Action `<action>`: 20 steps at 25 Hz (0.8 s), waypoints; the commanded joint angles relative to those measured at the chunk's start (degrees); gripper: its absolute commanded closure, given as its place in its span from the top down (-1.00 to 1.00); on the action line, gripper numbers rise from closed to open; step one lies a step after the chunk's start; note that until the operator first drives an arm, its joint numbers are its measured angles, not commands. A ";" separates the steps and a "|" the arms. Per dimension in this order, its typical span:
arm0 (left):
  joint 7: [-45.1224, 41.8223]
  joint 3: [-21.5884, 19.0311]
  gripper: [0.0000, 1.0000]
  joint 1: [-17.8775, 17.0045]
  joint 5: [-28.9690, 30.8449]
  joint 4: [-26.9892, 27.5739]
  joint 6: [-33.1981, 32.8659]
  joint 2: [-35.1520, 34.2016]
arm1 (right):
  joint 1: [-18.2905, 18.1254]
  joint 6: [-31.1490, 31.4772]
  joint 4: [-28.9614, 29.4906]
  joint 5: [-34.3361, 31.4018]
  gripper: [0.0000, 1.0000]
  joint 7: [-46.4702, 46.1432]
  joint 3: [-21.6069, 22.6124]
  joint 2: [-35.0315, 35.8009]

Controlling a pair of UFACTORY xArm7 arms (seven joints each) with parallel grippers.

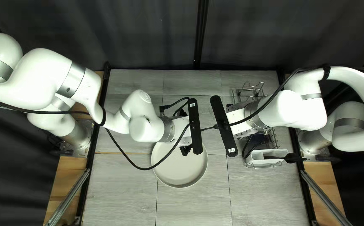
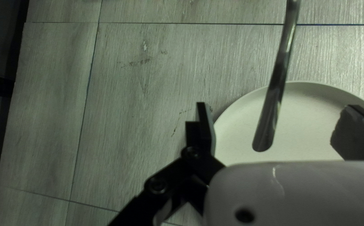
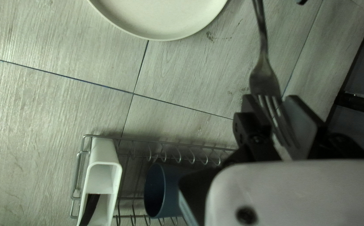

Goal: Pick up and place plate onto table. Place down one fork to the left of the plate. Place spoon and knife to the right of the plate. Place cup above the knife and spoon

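Fork (image 1: 209, 128) at the centre of the top left view, between black bars (image 1: 195, 125) with small white labels (image 1: 192, 105), print not legible; plate (image 1: 182, 171) just below. Left wrist view: left gripper (image 2: 276, 109) spread around the handle, touching neither side; could twist it by closing off-centre. Right wrist view: right gripper (image 3: 271, 99) pinching the tines; could drop everything by releasing too early.

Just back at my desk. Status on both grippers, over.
Right gripper shut on fork, by tines. Left gripper open about its handle. Plate below; no obstruction seen.
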 commanded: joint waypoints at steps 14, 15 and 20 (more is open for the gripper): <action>0.01 0.02 -1.00 0.02 0.05 -0.02 -0.10 -0.03 | 0.00 0.00 0.00 0.00 -1.00 0.00 0.00 0.00; 0.01 0.02 -1.00 0.02 0.05 -0.02 -0.10 -0.03 | 0.00 0.00 0.00 0.00 -1.00 0.00 0.00 0.00; 0.01 0.02 -1.00 0.02 0.05 -0.02 -0.10 -0.03 | 0.00 0.00 0.00 0.00 -1.00 0.00 0.00 0.00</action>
